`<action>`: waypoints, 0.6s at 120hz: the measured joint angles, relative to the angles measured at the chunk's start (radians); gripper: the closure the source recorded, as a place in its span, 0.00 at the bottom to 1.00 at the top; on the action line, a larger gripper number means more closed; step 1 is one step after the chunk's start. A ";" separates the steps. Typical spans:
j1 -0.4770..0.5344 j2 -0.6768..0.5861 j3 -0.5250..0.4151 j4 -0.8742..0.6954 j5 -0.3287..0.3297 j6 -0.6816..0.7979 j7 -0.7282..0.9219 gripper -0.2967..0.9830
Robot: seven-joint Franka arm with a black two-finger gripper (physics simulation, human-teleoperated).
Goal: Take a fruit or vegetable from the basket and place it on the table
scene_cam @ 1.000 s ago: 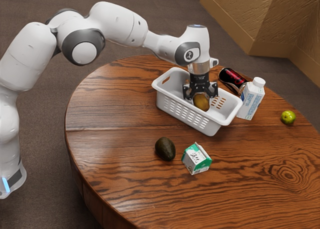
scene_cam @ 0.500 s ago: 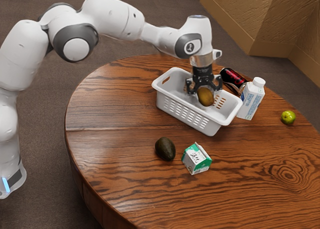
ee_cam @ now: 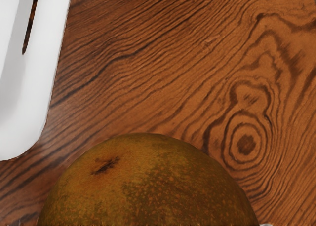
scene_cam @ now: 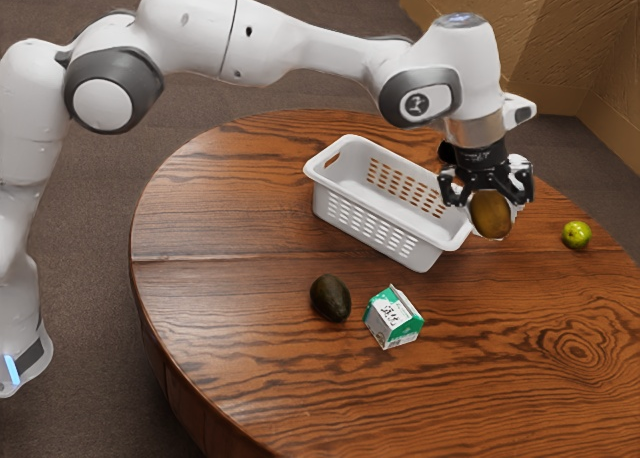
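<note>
My gripper [scene_cam: 489, 200] is up past the basket's end at the exterior view's right, shut on a brown-green fruit [scene_cam: 491, 214] that hangs below it in the air. The white basket [scene_cam: 372, 230] stands on the wooden table [scene_cam: 240, 278], and its inside looks bare where it can be seen. In the wrist view the fruit [ee_cam: 148, 186] looms large under the hand, with the basket's rim [ee_cam: 54, 78] beside it and table wood [ee_cam: 148, 63] beyond.
A dark avocado [scene_cam: 330, 298] and a small green-white carton [scene_cam: 393, 317] lie in front of the basket. A green fruit [scene_cam: 576, 235] sits toward the exterior view's right. A white bottle and a dark can are mostly hidden behind my gripper.
Holding the fruit, my gripper has risen out of the basket and travelled toward the exterior view's right, past the basket's end. The basket has stayed where it was.
</note>
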 joint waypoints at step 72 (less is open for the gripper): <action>0.265 -0.360 0.020 -0.119 -0.007 -0.198 -0.229 0.24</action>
